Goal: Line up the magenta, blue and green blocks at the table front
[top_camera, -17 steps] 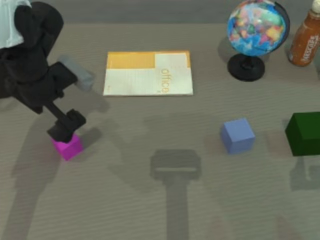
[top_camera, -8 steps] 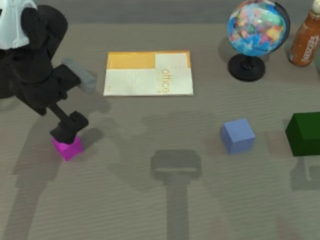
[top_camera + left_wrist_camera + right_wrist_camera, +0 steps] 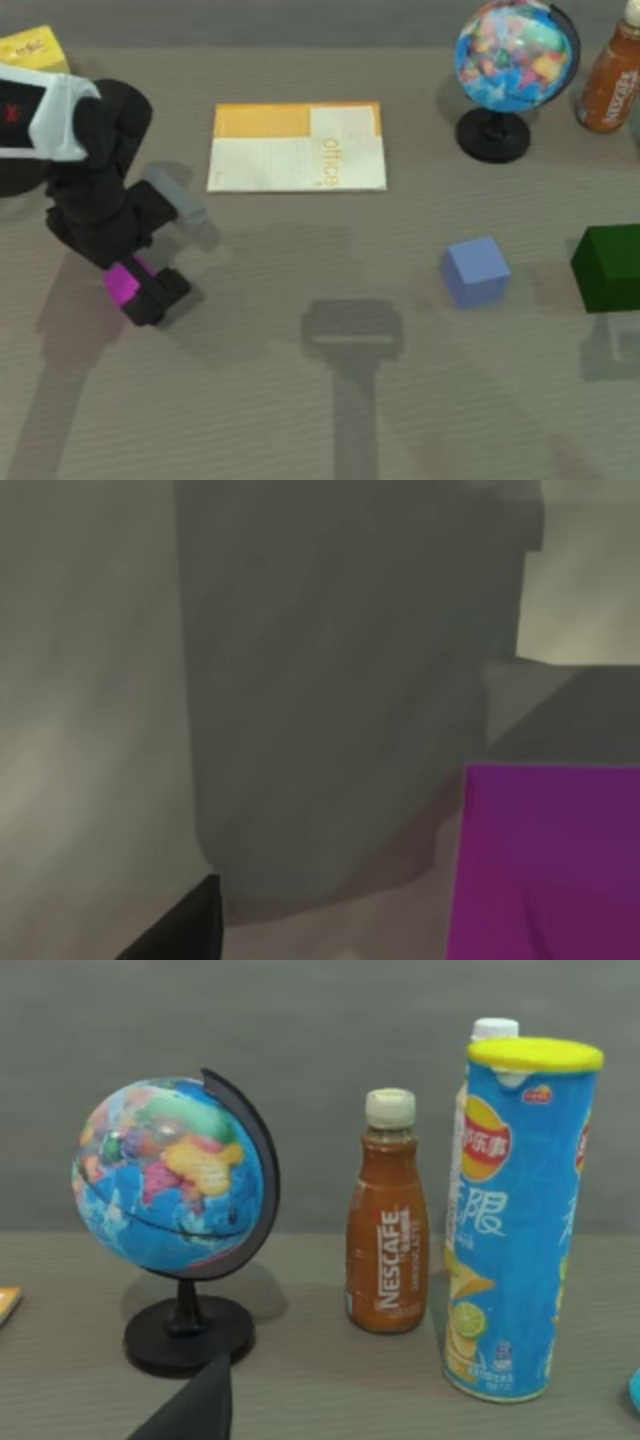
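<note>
The magenta block (image 3: 121, 283) lies at the left of the table (image 3: 300, 420), partly hidden under my left gripper (image 3: 140, 290). That gripper is down at the block and open. A dark finger (image 3: 158, 297) shows on the block's right side. In the left wrist view the magenta block (image 3: 550, 865) fills one corner, with bare table between it and the finger (image 3: 185, 930). The blue block (image 3: 476, 271) sits right of centre. The green block (image 3: 607, 268) is at the right edge. My right gripper (image 3: 290, 1420) is parked out of the top view, showing only one finger (image 3: 200, 1405).
An orange-and-cream book (image 3: 297, 147) lies at the back, middle. A globe (image 3: 515, 75) and a brown bottle (image 3: 610, 85) stand at the back right, next to a blue chips can (image 3: 520, 1220). A pale yellow box (image 3: 35, 48) sits at the back left.
My left arm has swung and dropped from just above the magenta block onto it, covering its right part. The yellow box has come into view behind the arm. The blocks have not moved.
</note>
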